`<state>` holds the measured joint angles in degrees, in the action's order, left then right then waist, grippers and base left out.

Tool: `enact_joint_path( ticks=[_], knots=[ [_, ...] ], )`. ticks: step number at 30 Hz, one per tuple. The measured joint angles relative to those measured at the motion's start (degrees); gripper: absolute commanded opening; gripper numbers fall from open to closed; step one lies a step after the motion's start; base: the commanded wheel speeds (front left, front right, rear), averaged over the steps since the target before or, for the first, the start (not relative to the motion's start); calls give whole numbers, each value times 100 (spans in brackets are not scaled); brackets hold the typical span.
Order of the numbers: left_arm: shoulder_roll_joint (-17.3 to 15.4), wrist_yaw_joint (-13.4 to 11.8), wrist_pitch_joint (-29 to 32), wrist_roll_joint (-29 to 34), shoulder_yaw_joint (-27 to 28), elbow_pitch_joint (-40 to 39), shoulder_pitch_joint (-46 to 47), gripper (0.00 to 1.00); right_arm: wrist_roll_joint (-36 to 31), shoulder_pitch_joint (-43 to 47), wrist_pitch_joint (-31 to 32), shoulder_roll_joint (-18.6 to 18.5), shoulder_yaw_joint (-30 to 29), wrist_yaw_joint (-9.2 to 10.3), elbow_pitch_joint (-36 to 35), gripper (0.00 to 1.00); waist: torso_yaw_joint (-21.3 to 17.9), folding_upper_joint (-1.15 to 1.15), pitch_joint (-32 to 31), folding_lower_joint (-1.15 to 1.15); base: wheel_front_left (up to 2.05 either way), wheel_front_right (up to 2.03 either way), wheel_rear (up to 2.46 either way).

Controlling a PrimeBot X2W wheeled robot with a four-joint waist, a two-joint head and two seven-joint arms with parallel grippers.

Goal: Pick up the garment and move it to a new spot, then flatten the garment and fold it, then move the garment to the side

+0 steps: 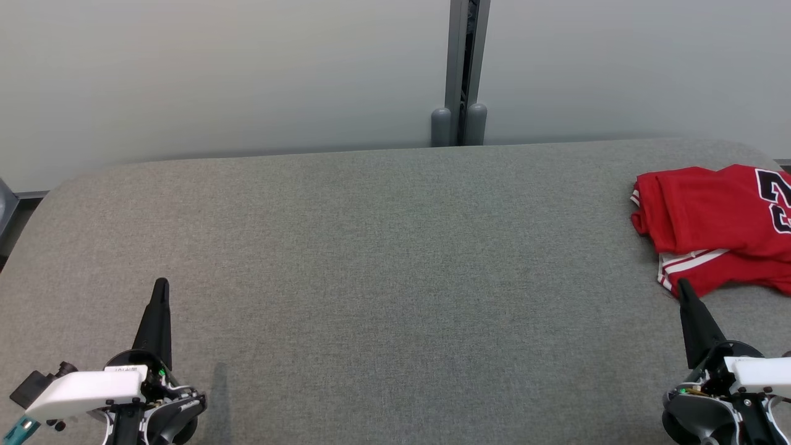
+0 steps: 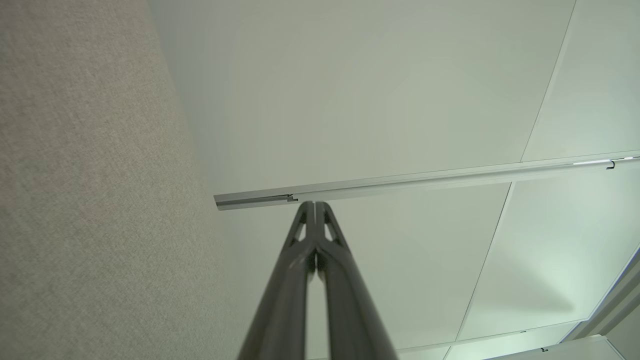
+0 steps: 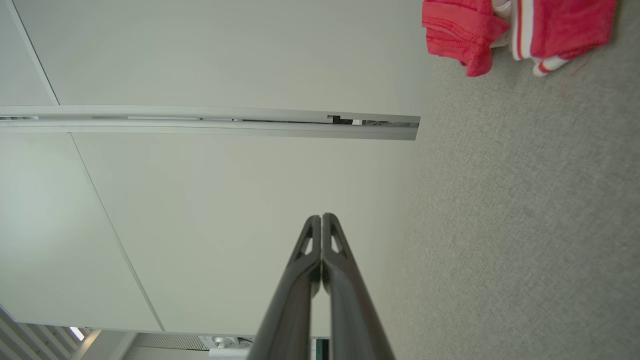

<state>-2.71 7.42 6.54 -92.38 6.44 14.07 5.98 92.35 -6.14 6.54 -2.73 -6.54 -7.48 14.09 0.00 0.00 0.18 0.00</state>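
Observation:
The garment is a red jersey with white stripes and a dark number, folded into a compact pile at the far right of the grey table. Part of it runs off the frame's right edge. The right wrist view catches its striped edge, the garment, at the top right. My right gripper is shut and empty, its tip just in front of the jersey's near hem. My left gripper is shut and empty over the table's near left. Each wrist view shows joined fingertips: left gripper, right gripper.
A pale wall runs behind the table, split by a grey metal post at the back centre. The table's rounded corners fall away at the far left and far right. Bare grey cloth spans the middle and left.

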Motion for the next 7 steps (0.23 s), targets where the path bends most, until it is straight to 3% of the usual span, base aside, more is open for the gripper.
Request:
enact_joint_path(
  ticks=[7],
  knots=[
    [0,0,0,-1,0,0,0,0,0,0,0,0,0,-1,0,0,0,0,0,0,0,0,0]
  ],
)
